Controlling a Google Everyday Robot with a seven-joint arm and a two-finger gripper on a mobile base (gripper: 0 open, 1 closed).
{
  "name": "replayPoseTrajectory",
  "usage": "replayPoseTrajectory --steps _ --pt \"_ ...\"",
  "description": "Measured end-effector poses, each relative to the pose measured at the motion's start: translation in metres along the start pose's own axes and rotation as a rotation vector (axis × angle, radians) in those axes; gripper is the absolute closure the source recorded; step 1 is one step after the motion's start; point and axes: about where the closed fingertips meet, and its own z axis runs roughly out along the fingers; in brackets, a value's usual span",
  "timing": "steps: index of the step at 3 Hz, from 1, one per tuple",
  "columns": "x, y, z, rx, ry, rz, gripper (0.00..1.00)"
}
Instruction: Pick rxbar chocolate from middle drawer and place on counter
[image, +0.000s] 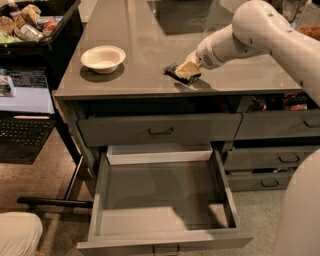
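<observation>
Arm pose: The white arm (270, 40) reached in from the upper right and sloped down and to the left over the counter (125, 30), with the wrist as its lowest part.
Gripper location: The gripper (186, 73) was low over the counter, right of centre and near the front edge.
Jaw state: The jaws were opening at the snack bar (171, 71). The tan fingers (190, 67) covered its right part.
Bar location: The bar was at the gripper, well apart from the white bowl (103, 58).
Bar axis: The long axis ran roughly along the counter's front edge, slightly slanted. The free dark end pointed left, toward the bowl.
Bar contact: Whether the bar touched the counter surface could not be told.
Middle drawer: The middle drawer (100, 200) stood pulled out below the counter, under the top drawer (160, 129).
Surroundings: A laptop (22, 120) and a black bin (60, 35) of packets stood to the left of the counter.
</observation>
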Motion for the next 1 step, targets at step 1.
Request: replayPoseTrajectory --steps 1 --pt "0.0000 0.0000 0.0000 0.000 0.000 0.000 0.00"
